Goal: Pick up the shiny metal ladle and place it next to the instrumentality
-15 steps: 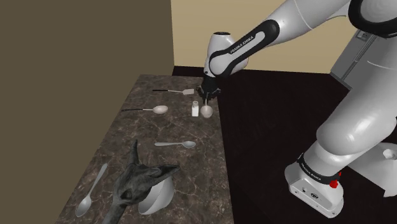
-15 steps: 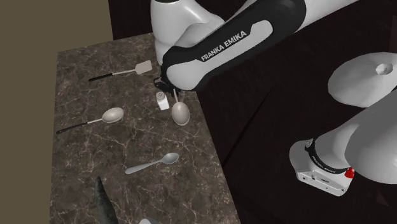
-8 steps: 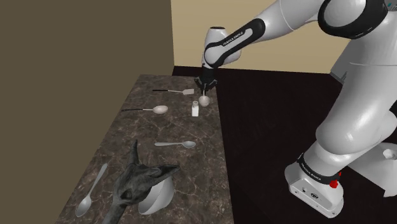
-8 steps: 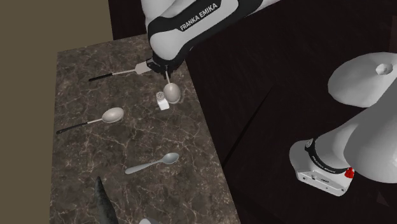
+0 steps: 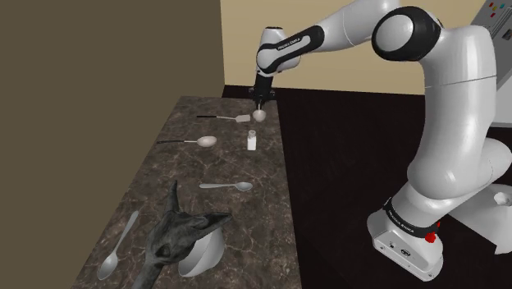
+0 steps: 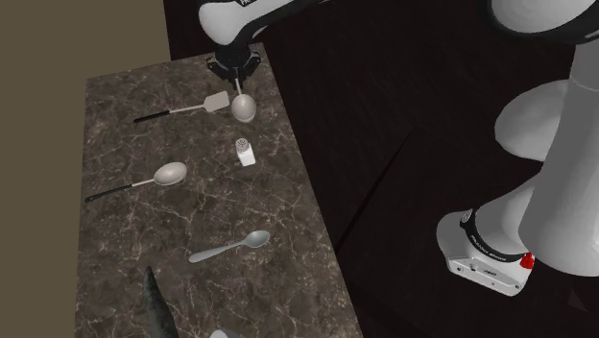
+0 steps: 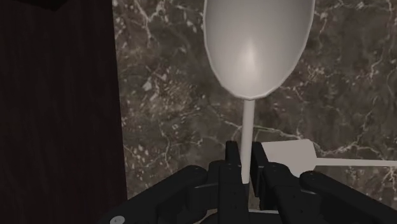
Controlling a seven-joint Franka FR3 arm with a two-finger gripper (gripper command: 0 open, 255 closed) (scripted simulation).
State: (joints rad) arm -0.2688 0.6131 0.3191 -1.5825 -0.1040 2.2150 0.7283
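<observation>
— How was the arm posed?
— It reached far out, wrist pointing down, gripper (image 5: 259, 99) clamped on the ladle's (image 6: 244, 107) thin handle.
— And the ladle?
— It hung bowl-down over the worktop's (image 6: 144, 259) far end, just beside the white spatula (image 6: 214, 103).

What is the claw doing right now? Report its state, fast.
The claw is closed, holding the ladle by its thin handle.
</observation>
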